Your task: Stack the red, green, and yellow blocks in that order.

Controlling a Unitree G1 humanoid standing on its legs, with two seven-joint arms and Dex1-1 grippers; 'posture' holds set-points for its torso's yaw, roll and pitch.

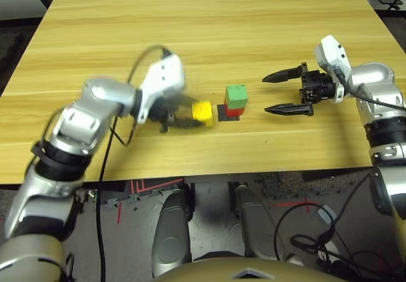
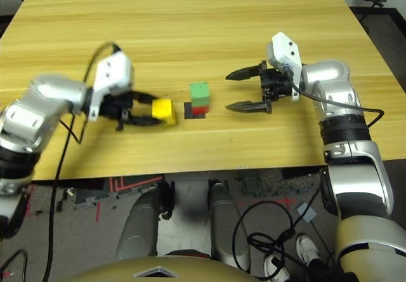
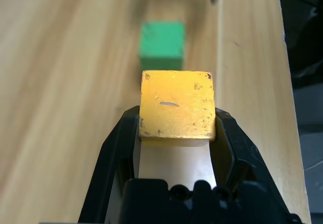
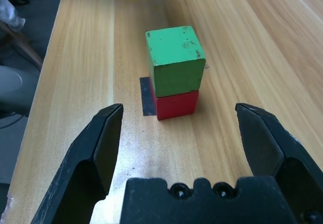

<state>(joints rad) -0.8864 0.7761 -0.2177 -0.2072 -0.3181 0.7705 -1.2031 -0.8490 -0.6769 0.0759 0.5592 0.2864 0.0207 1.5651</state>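
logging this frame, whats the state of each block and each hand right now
red block: on the table over a black patch, bottom of the stack
green block: stacked on the red block
yellow block: gripped in the left hand, beside the stack, not yet on it
left hand: shut on the yellow block
right hand: open, empty, on the other side of the stack

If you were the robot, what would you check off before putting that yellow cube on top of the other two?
1. Yellow block held between the left gripper's jaws: ok.
2. Green block sits on the red block: ok.
3. Green block squarely aligned on red: slightly offset, but ok.
4. Green top bare: ok.
5. Right gripper open, clear of the stack: ok.
6. Yellow lifted off the table: ok.
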